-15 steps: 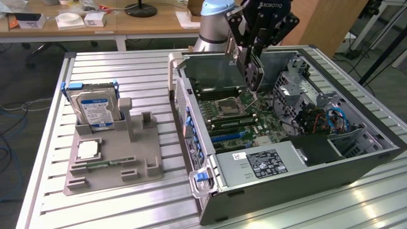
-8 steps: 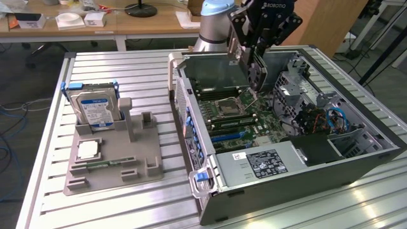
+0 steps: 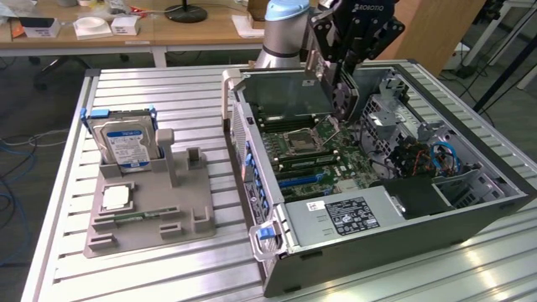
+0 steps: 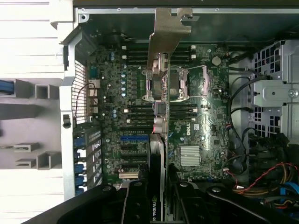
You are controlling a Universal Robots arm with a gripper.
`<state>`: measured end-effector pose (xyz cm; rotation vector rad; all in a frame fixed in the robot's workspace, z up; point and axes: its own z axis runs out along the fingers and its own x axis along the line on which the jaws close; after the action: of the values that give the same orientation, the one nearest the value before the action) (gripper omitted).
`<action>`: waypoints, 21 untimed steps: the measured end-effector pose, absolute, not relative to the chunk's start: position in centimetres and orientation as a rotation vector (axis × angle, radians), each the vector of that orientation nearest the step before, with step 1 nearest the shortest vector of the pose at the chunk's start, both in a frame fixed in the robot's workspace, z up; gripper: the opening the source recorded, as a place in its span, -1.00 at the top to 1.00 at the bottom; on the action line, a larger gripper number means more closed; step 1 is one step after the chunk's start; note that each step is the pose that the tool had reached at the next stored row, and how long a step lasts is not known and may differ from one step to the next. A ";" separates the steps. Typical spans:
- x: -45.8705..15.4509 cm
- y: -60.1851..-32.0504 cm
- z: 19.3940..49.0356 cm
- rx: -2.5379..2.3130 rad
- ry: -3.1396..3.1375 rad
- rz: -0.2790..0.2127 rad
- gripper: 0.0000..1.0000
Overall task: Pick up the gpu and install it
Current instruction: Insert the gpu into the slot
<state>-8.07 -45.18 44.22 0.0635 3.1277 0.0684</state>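
Observation:
The gpu (image 3: 281, 95) is a flat black card that hangs on edge above the motherboard (image 3: 327, 157) inside the open computer case (image 3: 470, 226). My gripper (image 3: 346, 75) is shut on it from above. In the wrist view the gpu (image 4: 159, 116) is seen edge-on, with its silver bracket (image 4: 168, 28) at the far end, over the CPU socket (image 4: 180, 84) and the black slots. One dark finger (image 4: 135, 205) stands on each side of the card. The card's lower edge looks clear of the board.
A grey fixture (image 3: 151, 214) on the slatted table (image 3: 168, 88) holds a silver hard drive with a blue label (image 3: 126, 146), a CPU (image 3: 116, 198) and a memory stick (image 3: 134, 216). The case holds a power supply (image 3: 344, 217), drive cages (image 3: 381, 113) and cables (image 3: 436, 157).

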 end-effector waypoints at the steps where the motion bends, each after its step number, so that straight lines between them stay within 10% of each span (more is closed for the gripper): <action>1: -8.0 -45.2 44.2 0.063 3.128 0.068 0.47; 21: -6.5 -45.2 44.2 0.052 3.128 0.069 0.47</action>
<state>-6.48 -45.18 44.19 0.0516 3.1280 0.0685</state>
